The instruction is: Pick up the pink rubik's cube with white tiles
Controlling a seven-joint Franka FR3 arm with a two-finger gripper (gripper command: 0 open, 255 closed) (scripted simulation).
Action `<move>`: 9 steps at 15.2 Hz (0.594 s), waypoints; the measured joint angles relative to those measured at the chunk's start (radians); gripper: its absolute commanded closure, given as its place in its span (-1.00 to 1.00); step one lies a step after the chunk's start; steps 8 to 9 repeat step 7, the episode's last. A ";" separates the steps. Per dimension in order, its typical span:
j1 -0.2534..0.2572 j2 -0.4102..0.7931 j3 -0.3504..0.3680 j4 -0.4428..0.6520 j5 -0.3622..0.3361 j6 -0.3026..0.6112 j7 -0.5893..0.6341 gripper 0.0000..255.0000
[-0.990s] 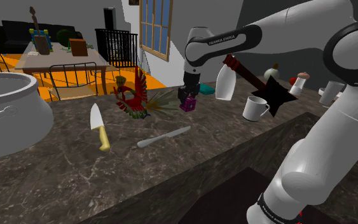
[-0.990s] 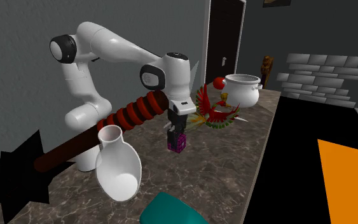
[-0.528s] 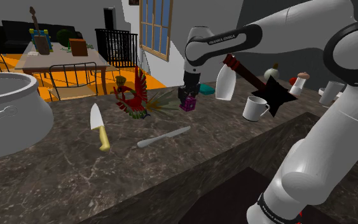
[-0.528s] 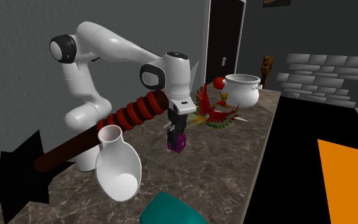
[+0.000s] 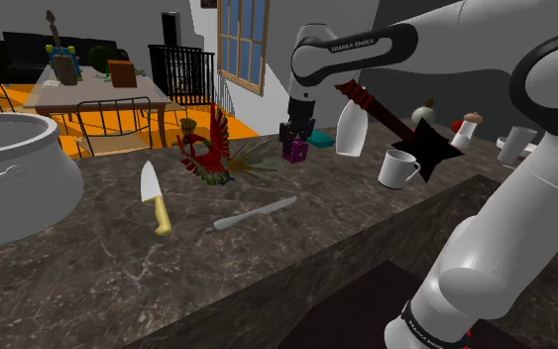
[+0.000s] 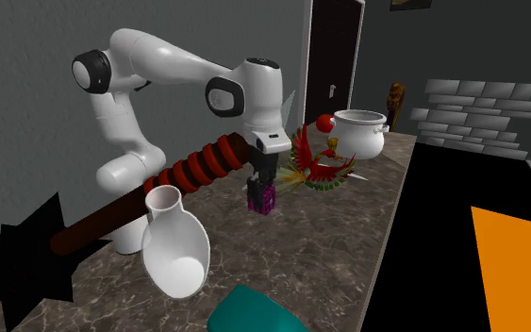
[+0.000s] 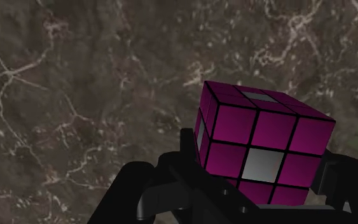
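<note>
Your claw [image 7: 263, 175] is clamped on the pink cube [image 7: 260, 143], one black finger on each of two opposite faces. The cube appears to hang just above the dark marble worktop [image 5: 118, 268], close to the red bird figurine [image 5: 207, 149].

Treat the cube as light and rigid, with smooth faces that could slip. Its layers may also twist under an uneven squeeze. The sound hold is flat on two opposite faces, around the middle row of tiles. In the wrist view the cube looks turned a little between the fingers, so a corner may be carrying part of the load. Lift gently and avoid sharp swings.

Sideways room is tight. The bird figurine's spread wings sit just beside the cube on the shoulder view's left. The white vase [image 5: 351, 129] and the red handle of the spiked mace [image 5: 430, 147] stand close on that view's right, and a teal thing [image 5: 321, 139] lies just behind. Straight up looks open, so that is your safest path. In the second exterior view the worktop ends at its right edge, with a black area beyond.
</note>
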 measured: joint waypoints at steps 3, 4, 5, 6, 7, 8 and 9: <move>0.001 -0.005 0.001 0.035 0.000 -0.040 0.002 1.00; 0.000 -0.003 0.000 0.050 0.000 -0.053 0.000 1.00; 0.000 -0.003 0.000 0.063 0.000 -0.067 0.000 1.00; 0.000 -0.003 0.000 0.079 0.000 -0.082 0.001 1.00; 0.000 -0.006 0.000 0.085 -0.001 -0.090 0.001 1.00; 0.000 -0.006 0.000 0.085 -0.001 -0.090 0.001 1.00; 0.000 -0.006 0.000 0.085 -0.001 -0.090 0.001 1.00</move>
